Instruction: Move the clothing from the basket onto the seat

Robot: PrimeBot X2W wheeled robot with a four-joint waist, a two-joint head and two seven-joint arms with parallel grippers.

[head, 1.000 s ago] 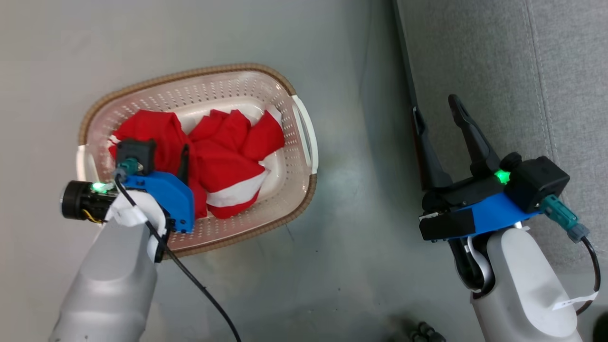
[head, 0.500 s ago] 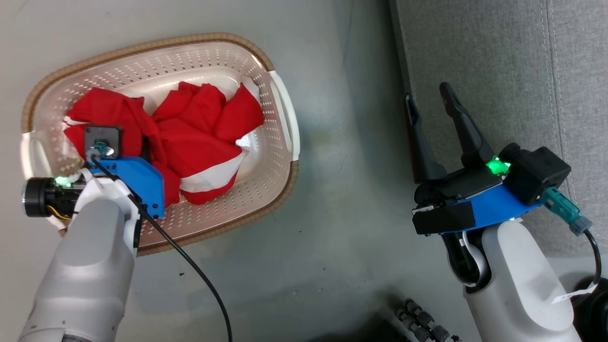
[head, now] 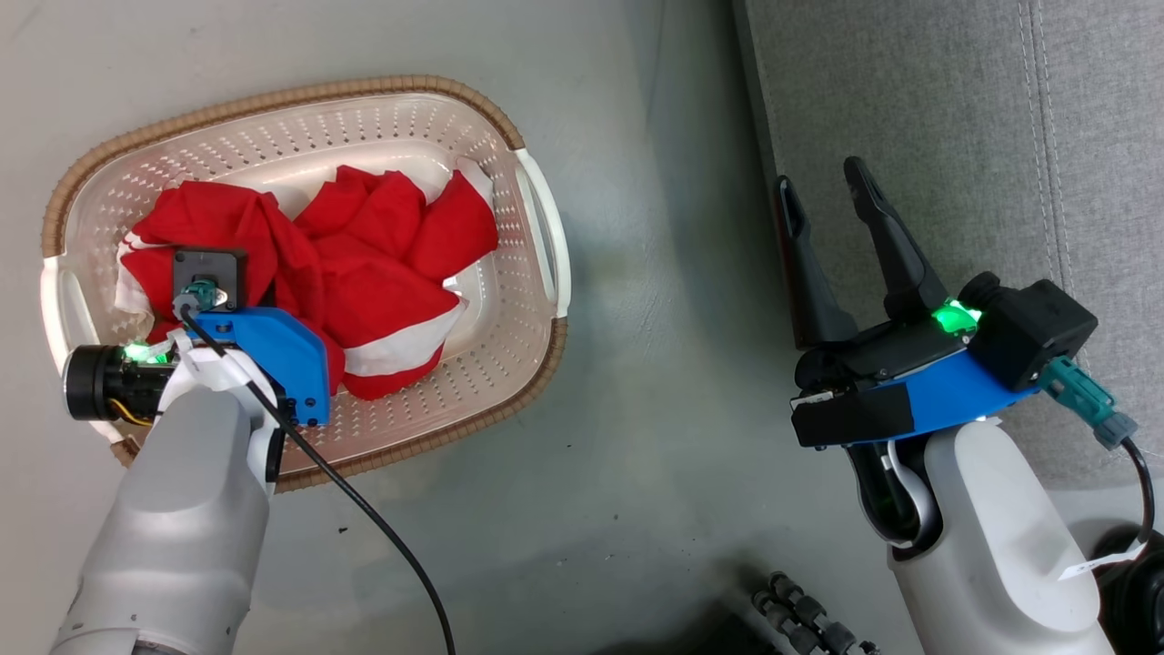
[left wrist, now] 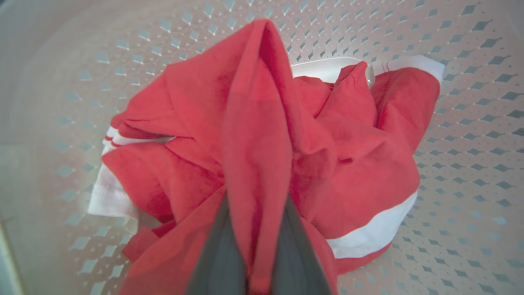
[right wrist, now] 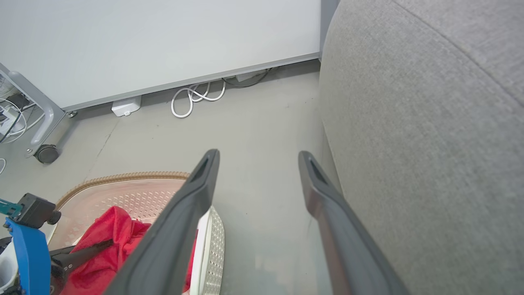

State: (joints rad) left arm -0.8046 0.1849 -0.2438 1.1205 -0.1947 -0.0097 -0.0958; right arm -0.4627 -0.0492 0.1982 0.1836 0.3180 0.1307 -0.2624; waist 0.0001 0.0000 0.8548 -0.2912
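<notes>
My two arms: pale shells, blue fittings, dark claws.
My left forearm [head: 182, 518] and right forearm [head: 991, 546] were smooth pale grey, each capped with a blue bracket [head: 282, 355] that carried a boxy black camera [head: 209, 277] and a teal plug [head: 1078, 398]; a black cable [head: 364, 528] trailed off the left one. Green lights [head: 952, 318] glowed at both wrists. My right gripper [head: 818, 179] had two long, dark, tapered fingers [head: 896, 250]; a white tag [head: 1091, 569] hung off that forearm.

Head looks straight down — wrist views, lower, share the basket [head: 273, 95] too.
</notes>
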